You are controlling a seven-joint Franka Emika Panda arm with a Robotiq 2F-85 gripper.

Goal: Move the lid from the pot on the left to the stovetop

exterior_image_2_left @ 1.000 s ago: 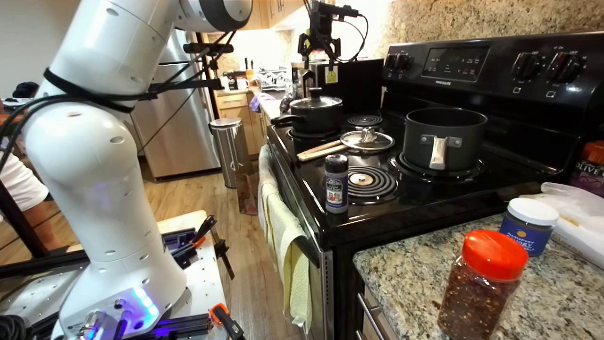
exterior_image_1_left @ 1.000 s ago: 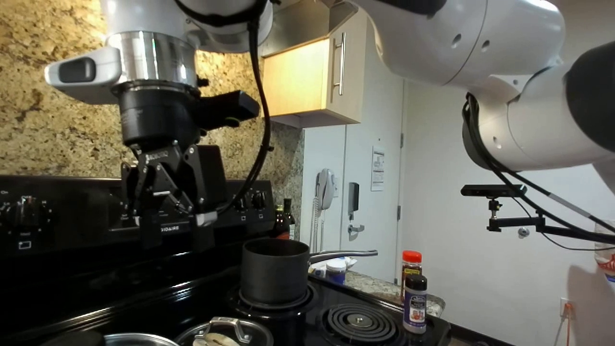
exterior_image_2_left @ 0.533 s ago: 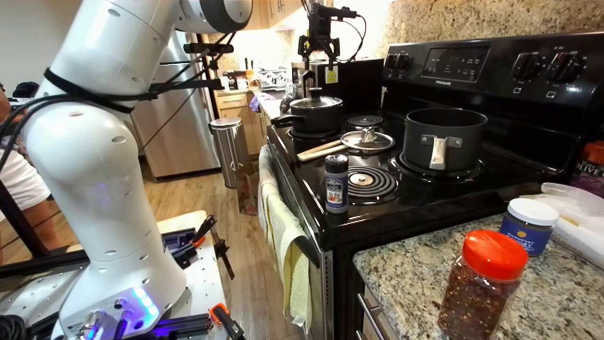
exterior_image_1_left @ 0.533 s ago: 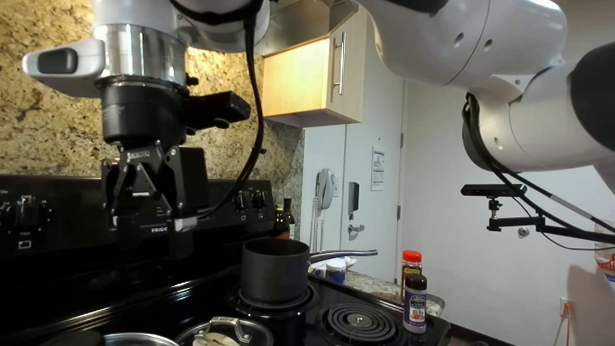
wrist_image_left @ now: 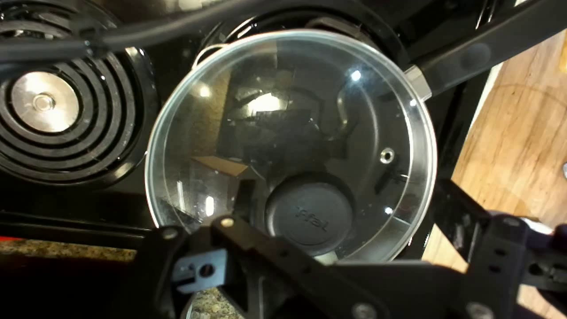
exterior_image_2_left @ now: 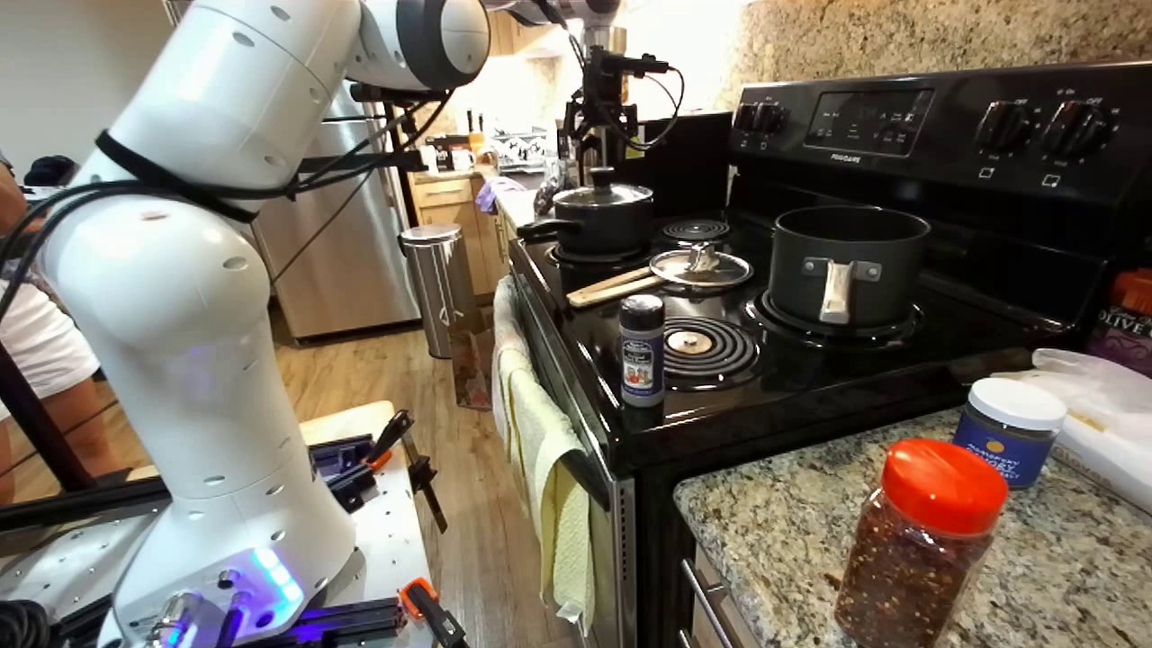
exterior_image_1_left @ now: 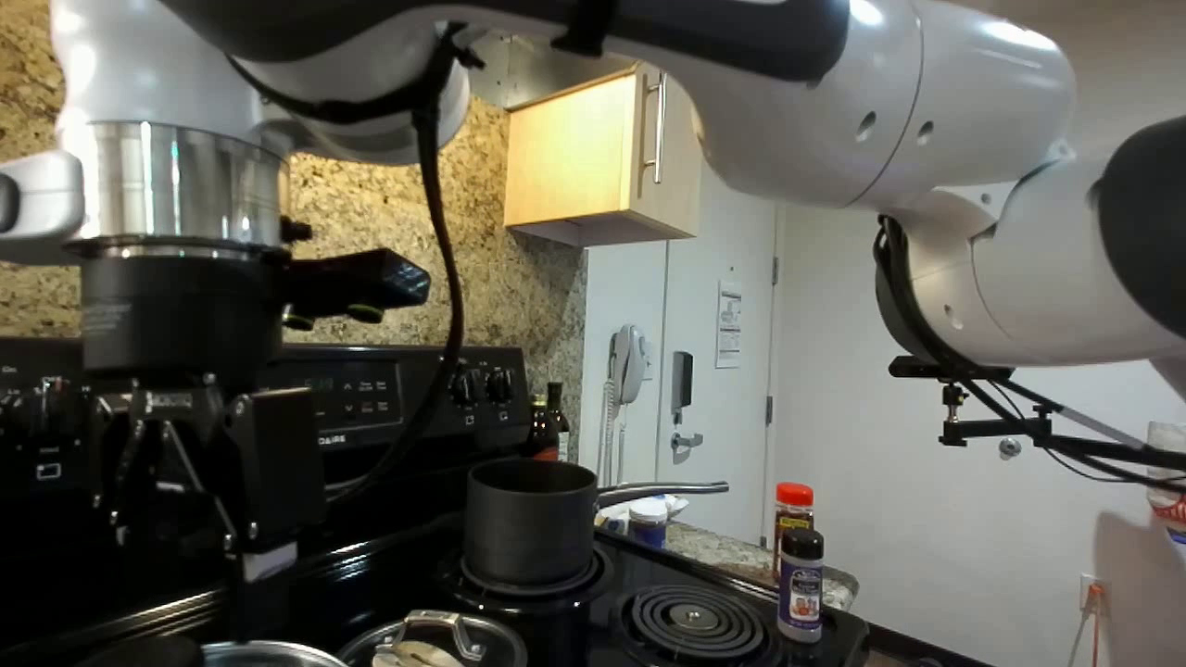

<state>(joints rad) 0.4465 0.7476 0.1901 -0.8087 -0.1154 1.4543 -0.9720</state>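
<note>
Closest in: your end effector, pointing down above the pot on the left, jaws spread apart. Under it is the lid, clear glass with a metal rim and a round dark knob, seated on the pot. You can't tell from these views how close the jaws come to the knob. The pot's long black handle runs toward the front edge of the stovetop.

That surface: glossy black, with coil burners. Near the pot lies a spare lid, a wooden utensil reaching its rim. Next along, a shaker upright just beside a front burner. Behind, a dark saucepan on a rear burner; control panel along the back. Towels hang below the front edge.

To the side, a stone counter carries a red-capped jar and a blue jar. Farther: wood floor, trash can, steel fridge.

View by view: fridge, trash can and a person in white shorts reach you in an exterior view; a wall phone, pale door and cabinet in an exterior view, where the lid is cut to a slice at the bottom edge. You get saucepan and shaker in both exterior views. The wrist view alone gives you the knob's lettering and a metal-ringed vent in the glass.
</note>
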